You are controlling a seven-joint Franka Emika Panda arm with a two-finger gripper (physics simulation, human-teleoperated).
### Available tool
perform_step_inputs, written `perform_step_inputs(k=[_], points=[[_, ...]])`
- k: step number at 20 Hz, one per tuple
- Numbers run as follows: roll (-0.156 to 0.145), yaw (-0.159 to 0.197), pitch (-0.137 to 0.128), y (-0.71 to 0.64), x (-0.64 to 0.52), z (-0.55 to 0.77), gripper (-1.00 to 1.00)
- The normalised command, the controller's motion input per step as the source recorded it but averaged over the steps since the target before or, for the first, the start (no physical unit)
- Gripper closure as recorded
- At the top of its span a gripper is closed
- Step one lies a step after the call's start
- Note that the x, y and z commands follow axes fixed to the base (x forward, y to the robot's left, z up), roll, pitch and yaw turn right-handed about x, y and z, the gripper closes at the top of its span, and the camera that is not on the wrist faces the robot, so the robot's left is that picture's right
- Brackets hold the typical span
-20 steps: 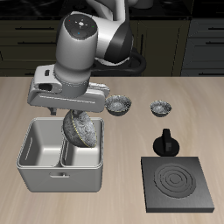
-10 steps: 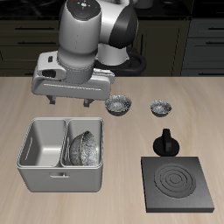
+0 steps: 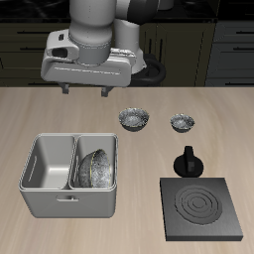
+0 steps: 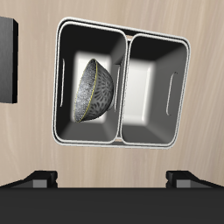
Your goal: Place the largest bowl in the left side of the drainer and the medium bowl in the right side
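I'm holding claw (image 3: pixel 83 91) released, empty, high over drainer (image 3: pixel 45 196), largest bowl (image 3: pixel 95 169) lying tilted in its left compartment, medium bowl (image 3: pixel 134 119) sitting on tabletop (image 3: pixel 228 119) behind drainer

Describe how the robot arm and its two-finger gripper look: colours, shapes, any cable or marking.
The arm has bulky, rounded light grey segments with black joint sections. Its hand is a wide, flat, pale grey block. The two-finger gripper has two short, dark fingers below that block. In the wrist view, the fingertips look like small black blocks. No marking can be made out; a dark loop beside the hand may be a cable.
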Motion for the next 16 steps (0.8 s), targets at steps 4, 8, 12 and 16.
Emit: perform_step_inputs(k=[4, 8, 12, 16], points=[[0.018, 0.037, -0.025, -0.06, -0.24, -0.18, -1.0], [-0.019, -0.014, -0.062, -0.31, -0.39, -0.15, -1.0], [0.06, 0.021, -0.008, -0.02, -0.39, -0.29, -1.0], [0.059, -0.018, -0.035, -0.07, -0.67, -0.37, -1.0]])
